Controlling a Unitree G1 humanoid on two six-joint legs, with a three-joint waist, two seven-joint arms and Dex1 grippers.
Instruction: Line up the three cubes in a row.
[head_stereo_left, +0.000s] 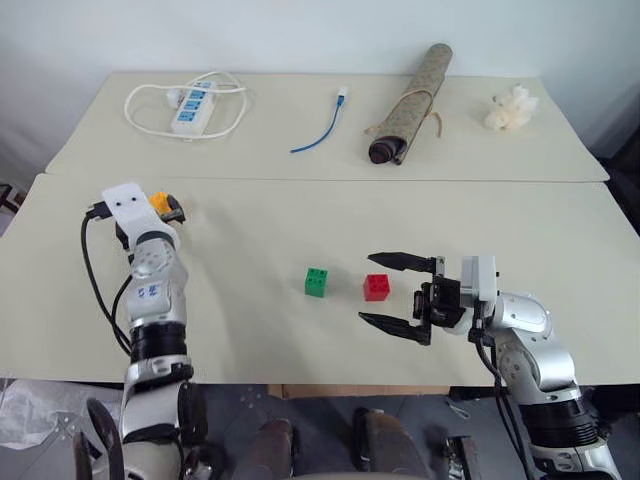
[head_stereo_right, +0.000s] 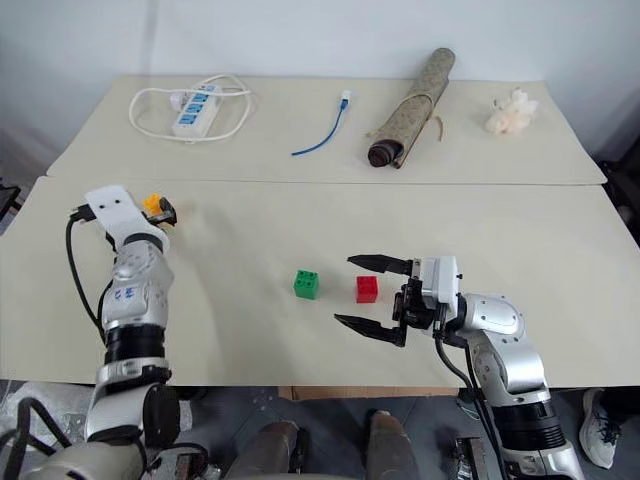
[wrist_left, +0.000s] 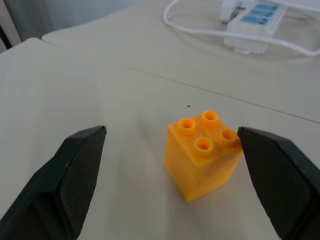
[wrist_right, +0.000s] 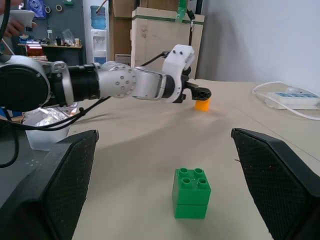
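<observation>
The orange-yellow cube stands upright at the left of the near table, between the fingers of my left gripper, which is open and level around it; one finger is close to the cube's side, and I cannot tell if it touches. The green cube and the red cube sit side by side mid-table, a small gap apart. My right gripper is open, pointing left toward the green cube, with the red cube lying between its spread fingers as seen from above.
On the far table lie a white power strip with its cord, a blue cable, a rolled mat and a white lumpy object. A seam separates the two tables.
</observation>
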